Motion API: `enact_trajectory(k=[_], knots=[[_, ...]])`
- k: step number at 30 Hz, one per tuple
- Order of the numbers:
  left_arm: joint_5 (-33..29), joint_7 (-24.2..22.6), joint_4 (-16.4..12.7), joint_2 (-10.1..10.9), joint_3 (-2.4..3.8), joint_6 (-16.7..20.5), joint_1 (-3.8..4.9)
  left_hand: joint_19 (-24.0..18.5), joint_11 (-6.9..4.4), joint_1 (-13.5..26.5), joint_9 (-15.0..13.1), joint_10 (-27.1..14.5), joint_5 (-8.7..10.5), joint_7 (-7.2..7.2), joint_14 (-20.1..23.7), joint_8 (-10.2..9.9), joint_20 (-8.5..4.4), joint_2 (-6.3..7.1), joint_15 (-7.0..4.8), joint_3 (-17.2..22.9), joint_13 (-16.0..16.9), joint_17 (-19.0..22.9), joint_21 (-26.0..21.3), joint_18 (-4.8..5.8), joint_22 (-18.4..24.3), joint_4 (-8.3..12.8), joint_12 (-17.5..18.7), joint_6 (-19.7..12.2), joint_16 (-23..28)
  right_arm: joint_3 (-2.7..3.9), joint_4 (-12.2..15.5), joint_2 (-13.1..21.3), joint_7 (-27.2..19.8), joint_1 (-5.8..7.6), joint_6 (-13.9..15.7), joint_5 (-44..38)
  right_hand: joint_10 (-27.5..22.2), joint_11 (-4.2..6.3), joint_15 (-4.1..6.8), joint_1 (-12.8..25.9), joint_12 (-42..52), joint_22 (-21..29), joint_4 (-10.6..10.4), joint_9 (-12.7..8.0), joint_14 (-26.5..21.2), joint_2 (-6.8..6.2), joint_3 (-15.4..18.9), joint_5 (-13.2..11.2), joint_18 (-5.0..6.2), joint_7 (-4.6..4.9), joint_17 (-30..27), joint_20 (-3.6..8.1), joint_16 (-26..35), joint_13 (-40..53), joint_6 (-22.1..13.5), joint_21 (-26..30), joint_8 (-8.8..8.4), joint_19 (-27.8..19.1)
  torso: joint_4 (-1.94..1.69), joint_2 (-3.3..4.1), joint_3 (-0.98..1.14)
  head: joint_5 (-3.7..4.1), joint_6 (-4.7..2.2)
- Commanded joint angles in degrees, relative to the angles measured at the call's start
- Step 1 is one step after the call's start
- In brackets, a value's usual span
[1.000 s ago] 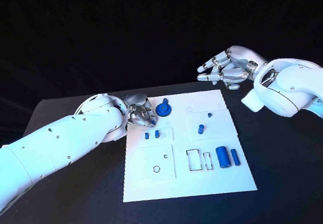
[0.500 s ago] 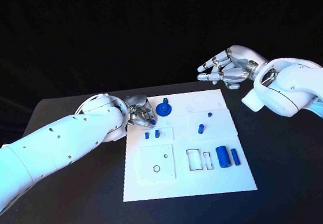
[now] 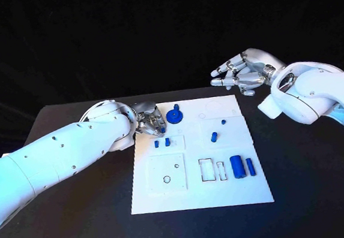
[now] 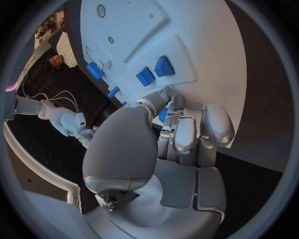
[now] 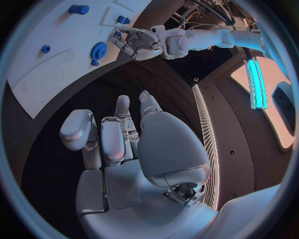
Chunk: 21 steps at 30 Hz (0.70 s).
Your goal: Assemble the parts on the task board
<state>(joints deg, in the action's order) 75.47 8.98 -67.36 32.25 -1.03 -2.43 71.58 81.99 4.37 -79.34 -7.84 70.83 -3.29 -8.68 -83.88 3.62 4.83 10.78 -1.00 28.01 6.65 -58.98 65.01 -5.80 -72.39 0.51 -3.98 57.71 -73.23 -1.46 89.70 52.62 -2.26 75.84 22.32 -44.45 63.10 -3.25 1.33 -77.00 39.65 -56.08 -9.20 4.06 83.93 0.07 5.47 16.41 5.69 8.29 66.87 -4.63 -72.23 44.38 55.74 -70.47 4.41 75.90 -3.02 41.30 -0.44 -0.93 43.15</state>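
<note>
Head view: left hand (image 3: 148,122) low at the task board's (image 3: 201,196) far-left corner, fingers curled, blue gear part (image 3: 175,116) just beside them toward the right arm. Right hand (image 3: 244,70) hangs off the board's far-right corner, fingers half curled, holding nothing, well apart from the gear.

Left wrist view: fingers (image 4: 187,134) bent inward over the counter edge, blue showing between them; whether anything is gripped, cannot tell.

Right wrist view: fingers (image 5: 118,134) loosely apart, empty.
</note>
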Motion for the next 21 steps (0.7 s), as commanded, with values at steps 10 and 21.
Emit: enact_trajectory(k=[10,21], knots=[[-3.15,-1.05,-0.87,2.78,0.16,2.05,-0.03,-0.40,0.10,-0.77,0.31,-0.63,0.06,0.14,-0.49,0.56,0.40,-0.65,0.51,1.40,-0.09,0.73,-1.34,0.21,0.73,0.99,0.07,0.76,0.19,0.00,-1.42,0.05,5.94,-0.19,-7.30,-13.66,-3.24,-0.45,-0.26,-7.65,-14.68,6.91,2.36,0.18,-0.30,1.71,-1.74,-2.94,2.00,0.34,-6.41,-0.10,7.32,-12.97,1.99,5.23,1.22,-2.21,0.03,-0.08,-0.02,0.32,-0.23],[-40.82,-14.50,-7.06,10.79,0.57,16.48,0.64,-12.00,0.73,-2.51,1.01,-0.63,0.05,-0.73,9.73,1.26,0.55,-1.49,0.81,5.29,-0.06,22.45,-24.91,-4.16,15.39,3.84,-1.01,3.46,14.72,-0.04,-1.22,-0.31,10.58,-2.94,-11.12,-43.19,1.62,-0.09,-0.14,-10.95,-28.14,4.31,4.00,0.03,1.06,0.14,-7.03,-5.76,1.40,-1.15,-5.63,-0.03,7.61,-27.21,7.12,3.65,1.25,0.15,-0.01,-0.05,-0.08,1.12,-1.24]])
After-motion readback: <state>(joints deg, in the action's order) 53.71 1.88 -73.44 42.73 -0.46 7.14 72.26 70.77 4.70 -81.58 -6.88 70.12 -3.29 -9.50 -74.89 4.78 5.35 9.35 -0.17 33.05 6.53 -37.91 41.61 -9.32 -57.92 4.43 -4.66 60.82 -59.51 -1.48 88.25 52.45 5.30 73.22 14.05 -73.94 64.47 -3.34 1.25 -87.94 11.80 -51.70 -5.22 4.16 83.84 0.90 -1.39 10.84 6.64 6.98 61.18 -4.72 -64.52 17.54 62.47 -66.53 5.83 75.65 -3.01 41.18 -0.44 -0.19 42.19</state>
